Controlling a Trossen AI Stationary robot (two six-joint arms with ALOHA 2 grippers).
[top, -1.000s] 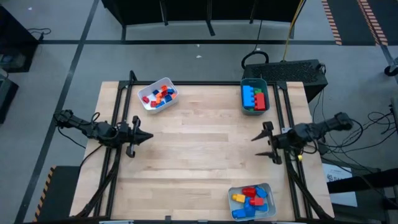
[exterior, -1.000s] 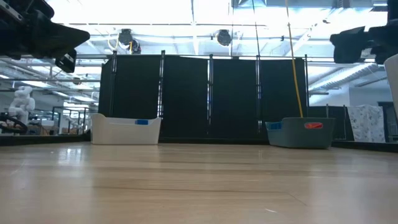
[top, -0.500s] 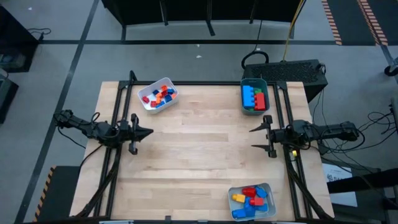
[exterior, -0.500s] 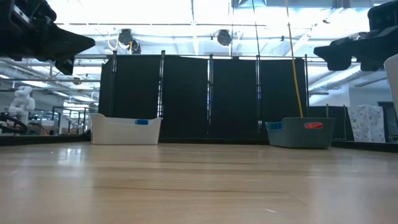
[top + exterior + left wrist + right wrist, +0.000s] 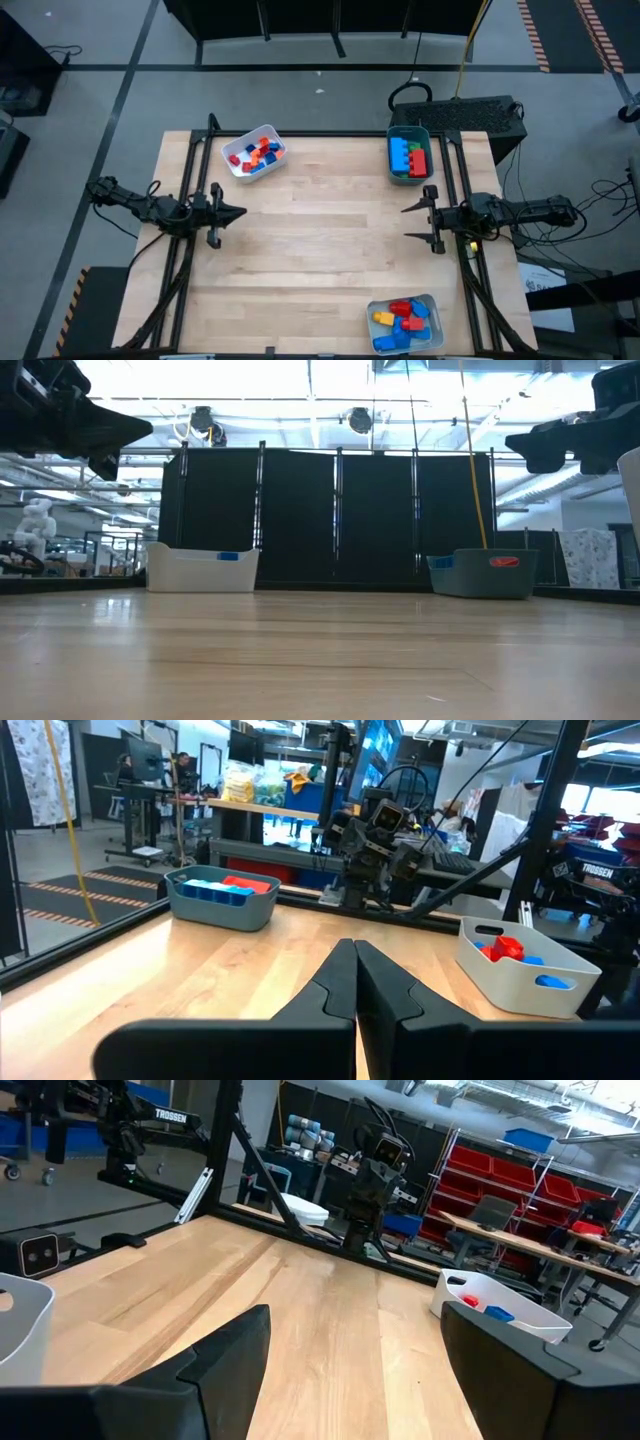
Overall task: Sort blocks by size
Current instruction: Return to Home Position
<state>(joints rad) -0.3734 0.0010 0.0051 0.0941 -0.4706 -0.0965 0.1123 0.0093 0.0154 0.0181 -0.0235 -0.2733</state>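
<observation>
Having pulled back, the right fingers (image 5: 225,1355) hang wide open, the left fingers (image 5: 340,985) closed, both empty. All blocks (image 5: 400,155) sit in trays (image 5: 408,130), so sorting looks done.

Bare tabletop (image 5: 320,245) is stretching unobstructed between the left claw (image 5: 238,212) and right claw (image 5: 406,223). A white tray (image 5: 262,130) is sitting off the left claw's far side; a teal tray (image 5: 408,129) and grey tray (image 5: 372,312) are flanking the right claw.

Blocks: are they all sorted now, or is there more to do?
Looks finished: the blocks all sit in the white bin, the teal bin or the gray bin; none lies loose on the table. The left end effector, shut, and right end effector, open, hold nothing.
</observation>
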